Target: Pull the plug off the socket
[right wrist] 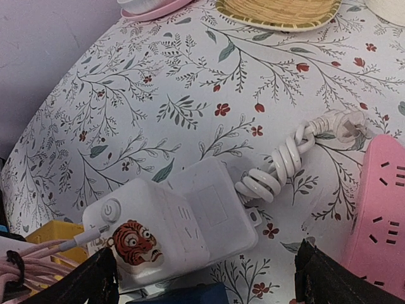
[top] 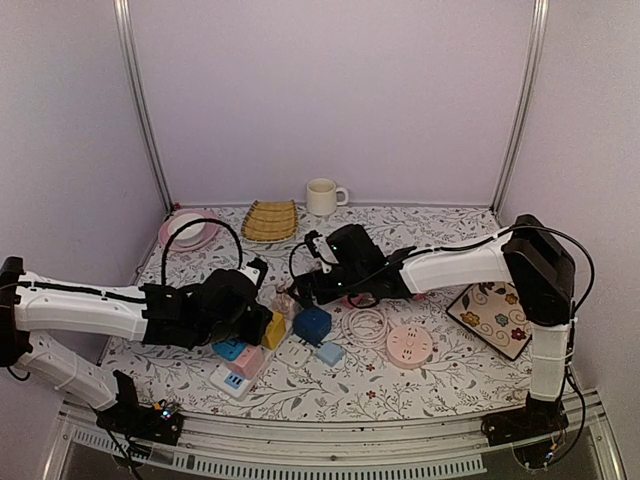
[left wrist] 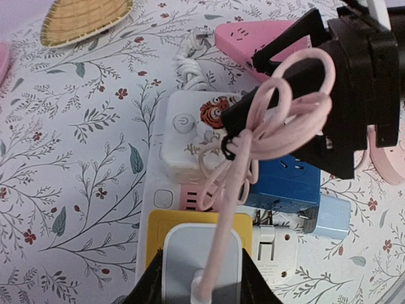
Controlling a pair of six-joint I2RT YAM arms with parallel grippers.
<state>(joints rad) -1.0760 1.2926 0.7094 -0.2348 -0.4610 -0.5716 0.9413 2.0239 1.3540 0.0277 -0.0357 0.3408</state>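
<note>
A white plug (left wrist: 201,256) with a pink cable (left wrist: 285,114) sits in a yellow socket (left wrist: 158,228) on a white strip. My left gripper (left wrist: 201,282) is shut on the plug, one black finger pressed against each of its sides. From above, the left gripper (top: 268,318) is low over the cluster of sockets. The pink cable runs up into a tied coil lying against my right gripper (top: 300,285). That right gripper (right wrist: 212,282) is open, its fingers either side of a white cube socket (right wrist: 158,228) with a tiger sticker.
A blue cube socket (left wrist: 285,183), a light blue adapter (left wrist: 332,215) and a white pronged adapter (left wrist: 275,244) crowd the yellow socket. A pink power strip (right wrist: 380,202) and a coiled white cord (right wrist: 285,164) lie beyond. Mug (top: 322,196), wicker basket (top: 271,220) and pink plate (top: 190,230) stand at the back.
</note>
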